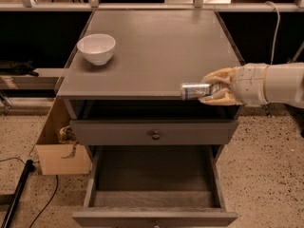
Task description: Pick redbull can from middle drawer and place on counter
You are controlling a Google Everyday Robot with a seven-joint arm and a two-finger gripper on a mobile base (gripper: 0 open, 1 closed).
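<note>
The redbull can [194, 91] is a slim silver can held sideways in my gripper [212, 89]. The gripper is shut on it and comes in from the right on a white arm. The can hangs at the height of the counter's [156, 51] front edge, at its right part. The middle drawer [154, 184] is pulled open below, its grey inside bare. The upper drawer [154, 133] with its round knob is shut.
A white bowl [96, 48] stands on the counter's left side. A cardboard box [59, 148] stands on the floor left of the cabinet. A black cable [19, 194] lies on the floor at lower left.
</note>
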